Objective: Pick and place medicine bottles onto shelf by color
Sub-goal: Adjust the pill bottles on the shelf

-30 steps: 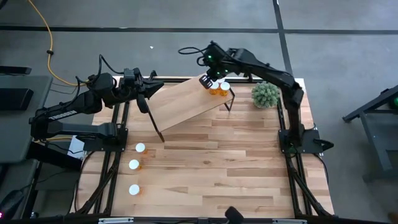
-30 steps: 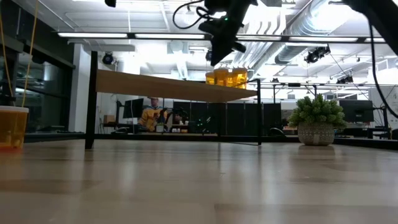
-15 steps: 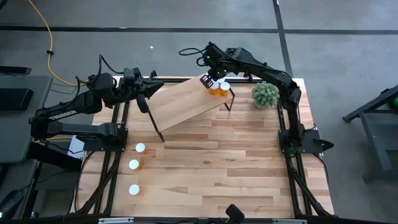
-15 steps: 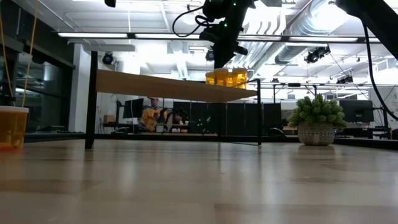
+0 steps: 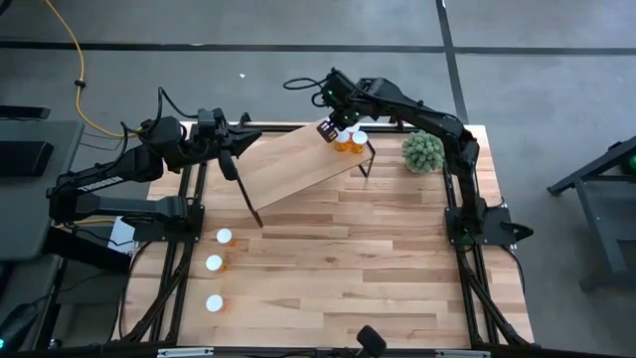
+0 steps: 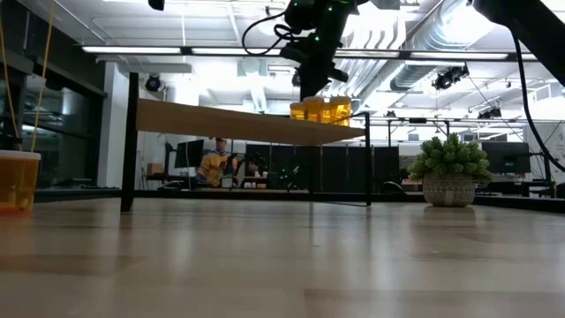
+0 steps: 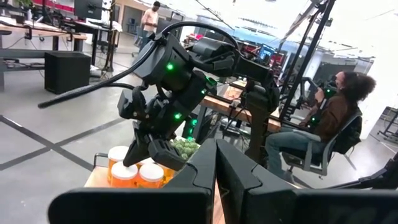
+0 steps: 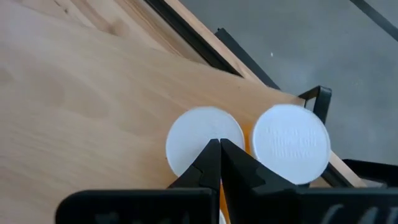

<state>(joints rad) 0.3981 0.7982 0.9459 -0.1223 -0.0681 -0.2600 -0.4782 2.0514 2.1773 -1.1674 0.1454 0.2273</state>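
Observation:
The shelf [image 5: 298,164] is a light-wood plank on thin black legs at the far middle of the table. Three orange medicine bottles with white caps [image 5: 350,140] stand in a cluster at its far right end, and they also show in the low view [image 6: 322,109]. My right gripper [image 5: 327,129] hangs shut and empty just above that cluster, its tips over one white cap [image 8: 205,138] beside a second cap [image 8: 289,144]. My left gripper [image 5: 237,140] is shut and empty by the shelf's left end. Three more bottles [image 5: 215,263] stand on the tabletop at the near left.
A fuzzy green plant in a pot [image 5: 424,151] stands at the far right, close to the shelf's right legs. One tabletop bottle shows at the low view's left edge [image 6: 18,180]. People sit in the room beyond the table [image 7: 333,118].
My right gripper has shifted a little toward the table's left above the shelf's bottles, staying shut. The bottles and the shelf stand as before.

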